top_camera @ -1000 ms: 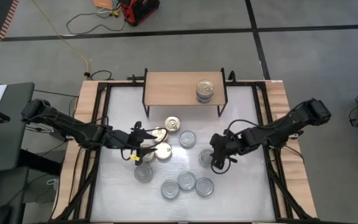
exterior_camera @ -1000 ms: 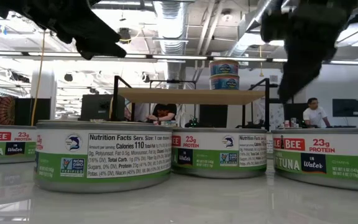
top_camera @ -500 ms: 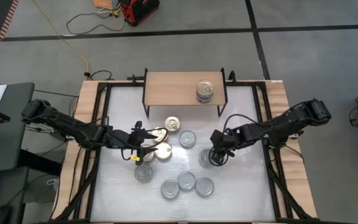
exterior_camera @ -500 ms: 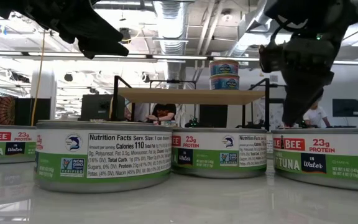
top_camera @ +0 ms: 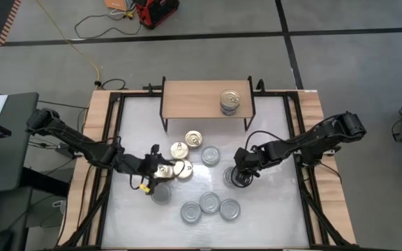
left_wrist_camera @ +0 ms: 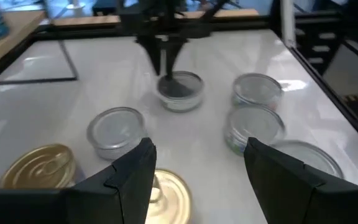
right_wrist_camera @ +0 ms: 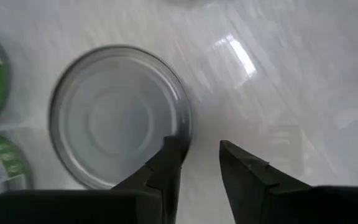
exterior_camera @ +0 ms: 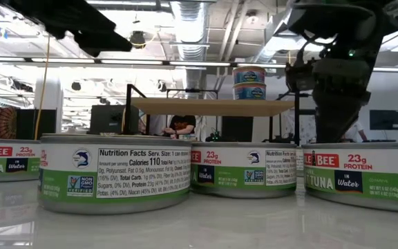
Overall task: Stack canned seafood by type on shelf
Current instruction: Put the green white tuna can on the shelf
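Note:
Several tins stand on the white table. Four gold-lidded ones [top_camera: 183, 167] sit left of the middle, and silver-lidded ones [top_camera: 209, 203] lie toward the near edge. The wood shelf [top_camera: 197, 97] at the far side carries a stack of two tins [top_camera: 230, 100]. My right gripper [top_camera: 241, 169] points down, slightly open, at the edge of a silver tin [right_wrist_camera: 120, 115]. One finger [right_wrist_camera: 169, 158] is over the tin's rim and the other is over bare table. My left gripper [left_wrist_camera: 201, 162] is partly open, raised just left of the gold tins [left_wrist_camera: 39, 165]. My right gripper comes from above at the silver tin's rim [right_wrist_camera: 188, 127] on the tin's right side. One finger stands over the lid's edge and the other outside the wall. I cannot tell whether either finger touches it. The tin stands flat on the table.
Another silver tin [top_camera: 210, 155] stands just left of the right gripper. Three more [top_camera: 229, 209] form a cluster toward the near edge, and one [top_camera: 160, 193] lies under the left arm. The shelf's black legs [top_camera: 163, 111] stand on the far part of the table. People show in the room behind.
My right gripper has come down toward the silver tin. My left gripper has shifted a little toward the table's near edge. No tin has moved.

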